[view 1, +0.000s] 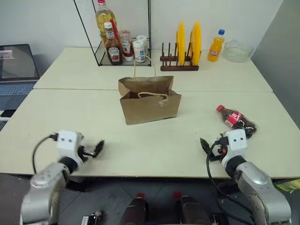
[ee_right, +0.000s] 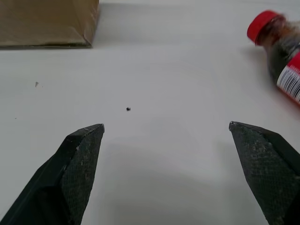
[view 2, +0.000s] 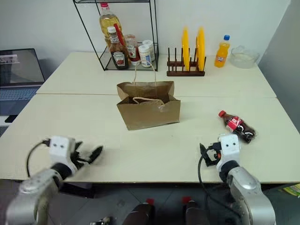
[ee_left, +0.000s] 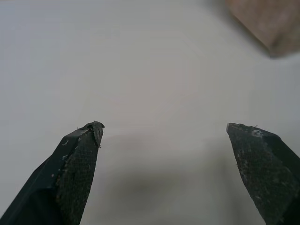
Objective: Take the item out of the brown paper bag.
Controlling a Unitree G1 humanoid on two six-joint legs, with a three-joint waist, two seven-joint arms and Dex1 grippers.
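Note:
The brown paper bag (view 1: 149,104) stands open in the middle of the table, one twine handle upright and the other drooping over its front. The item, a cola bottle (view 1: 236,119) with a red cap, lies on its side on the table to the right of the bag, outside it. My right gripper (view 1: 207,148) hovers open near the table's front edge, just in front of and left of the bottle (ee_right: 282,52), holding nothing. My left gripper (view 1: 96,148) is open and bare at the front left, well short of the bag (ee_left: 268,21).
At the back stand a wire rack (view 1: 112,35) with sauce bottles, a wooden rack with yellow plates (view 1: 186,44), an orange soda bottle (view 1: 216,47) and a glass bowl (view 1: 238,51). A laptop (view 1: 16,70) sits off the table's left side.

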